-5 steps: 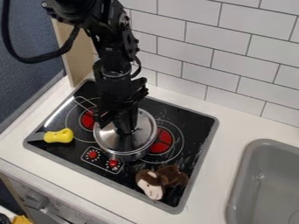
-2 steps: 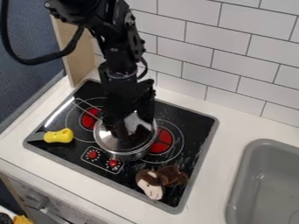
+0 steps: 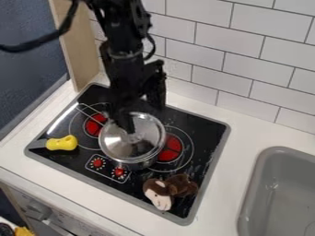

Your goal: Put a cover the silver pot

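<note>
The silver pot (image 3: pixel 139 164) stands on the stove (image 3: pixel 208 133), its lid (image 3: pixel 145 132) on top. Above the pot hangs the pincer (image 3: pixel 130 125), spread. Left of the pot lies a yellow-handled utensil (image 3: pixel 62 143); nearer than it, a monkey toy (image 3: pixel 161 198).

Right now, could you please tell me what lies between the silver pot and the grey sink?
Between the silver pot and grey sink, the camera view shows a red burner, black stovetop with its grey rim, then white counter.
</note>
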`<action>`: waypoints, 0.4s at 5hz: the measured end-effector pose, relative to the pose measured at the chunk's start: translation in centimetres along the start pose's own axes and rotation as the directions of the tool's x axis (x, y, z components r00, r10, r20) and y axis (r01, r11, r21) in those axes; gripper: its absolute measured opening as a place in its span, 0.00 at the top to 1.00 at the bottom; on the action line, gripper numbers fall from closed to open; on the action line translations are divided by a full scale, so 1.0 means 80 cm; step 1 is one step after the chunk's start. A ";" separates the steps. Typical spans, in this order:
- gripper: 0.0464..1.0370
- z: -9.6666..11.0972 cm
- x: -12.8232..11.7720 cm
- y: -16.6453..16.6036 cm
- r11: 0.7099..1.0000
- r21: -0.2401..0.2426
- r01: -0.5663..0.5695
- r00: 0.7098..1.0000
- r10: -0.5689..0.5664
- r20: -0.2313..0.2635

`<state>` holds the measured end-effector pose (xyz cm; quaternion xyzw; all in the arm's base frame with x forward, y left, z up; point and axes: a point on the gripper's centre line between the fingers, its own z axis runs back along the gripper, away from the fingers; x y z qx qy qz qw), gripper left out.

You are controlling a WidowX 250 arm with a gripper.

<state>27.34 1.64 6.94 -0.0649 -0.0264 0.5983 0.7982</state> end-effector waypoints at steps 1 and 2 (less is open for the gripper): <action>0.04 0.015 -0.004 0.001 0.999 0.007 0.042 0.999 -0.042 0.022; 0.04 0.015 -0.004 0.001 0.999 0.007 0.042 0.999 -0.042 0.022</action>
